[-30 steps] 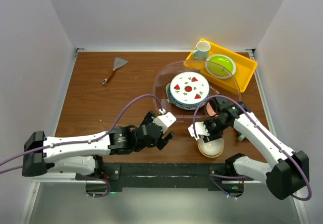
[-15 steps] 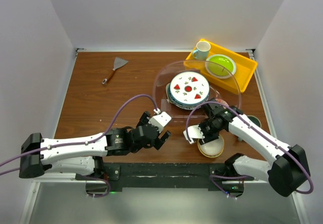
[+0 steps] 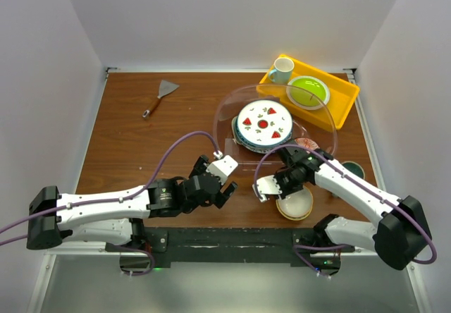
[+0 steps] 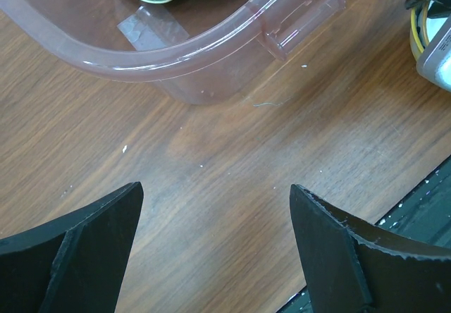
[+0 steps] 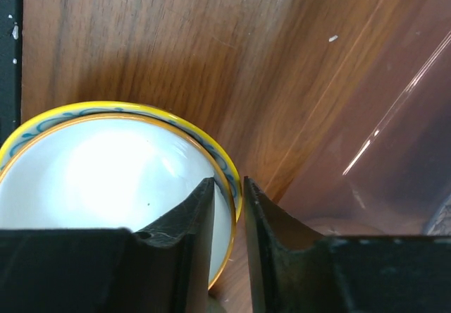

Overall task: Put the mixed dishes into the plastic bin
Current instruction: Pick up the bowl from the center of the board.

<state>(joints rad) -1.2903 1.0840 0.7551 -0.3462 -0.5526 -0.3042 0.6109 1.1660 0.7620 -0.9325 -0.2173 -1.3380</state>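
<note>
From above we see the plastic bin (image 3: 220, 112) on the far right part of the wooden table (image 3: 141, 144), holding a stack of plates (image 3: 243, 141) topped by the white plate with red fruit marks (image 3: 264, 124). The tan bowl (image 3: 297, 206) sits on the table just near of the bin, outside it, by the front edge. The right gripper (image 3: 276, 193) is at this bowl's far rim. The left gripper (image 3: 220, 182) hangs over bare wood just left of it, its jaws wide apart. The red-patterned bowl (image 3: 306, 144) peeks out behind the right arm at the bin's near side; we cannot tell whether it is inside. The grey-teal mug (image 3: 352, 168) stands on the table to the right of that arm. A yellow tray (image 3: 345, 101) at the far right corner carries a white mug (image 3: 282, 68) and a lime-green plate (image 3: 308, 91), and a spatula (image 3: 158, 96) lies far left. From the left wrist we see the left gripper (image 4: 215, 193) spread over bare wood with nothing between its fingers (image 4: 84, 242), the bin's rim (image 4: 176, 48) curving just beyond. From the right wrist we see the right gripper (image 5: 227, 181) with one finger inside the tan bowl (image 5: 106, 179) and one outside, pinching its yellow rim, with the bin's clear wall (image 5: 394, 115) close beside
</note>
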